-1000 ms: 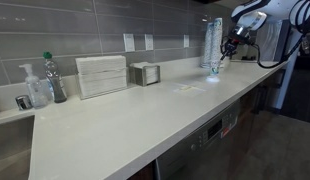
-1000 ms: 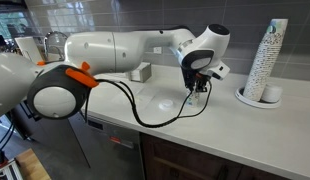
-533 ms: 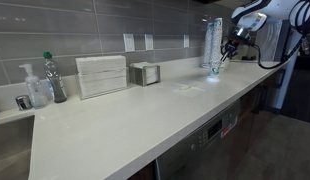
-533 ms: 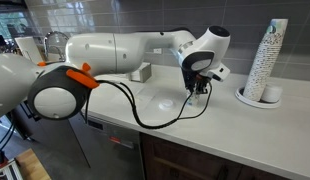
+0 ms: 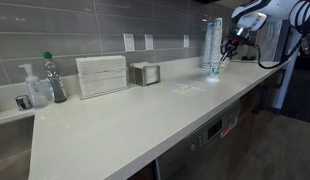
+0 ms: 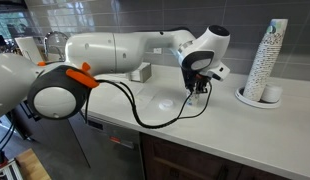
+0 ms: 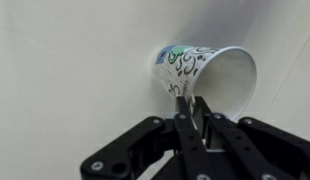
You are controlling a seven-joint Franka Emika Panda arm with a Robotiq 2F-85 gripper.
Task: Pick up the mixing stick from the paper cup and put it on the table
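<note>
Small patterned paper cup point(image 7: 210, 75) sits on long off-white countertop table point(image 7: 55, 80); tall stacked-cup column point(image 6: 267, 60) nr it, by tiled wall point(image 5: 95, 30).

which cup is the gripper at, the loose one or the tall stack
The single short paper cup with the dark squiggle print, right at the gripper in the wrist view. The tall stack of cups stands apart from it.

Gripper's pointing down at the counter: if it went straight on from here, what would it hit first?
Most likely the paper cup. In the wrist view the gripper sits right at its near rim, so rim or inner wall comes before the table. Depth is unclear.
</note>
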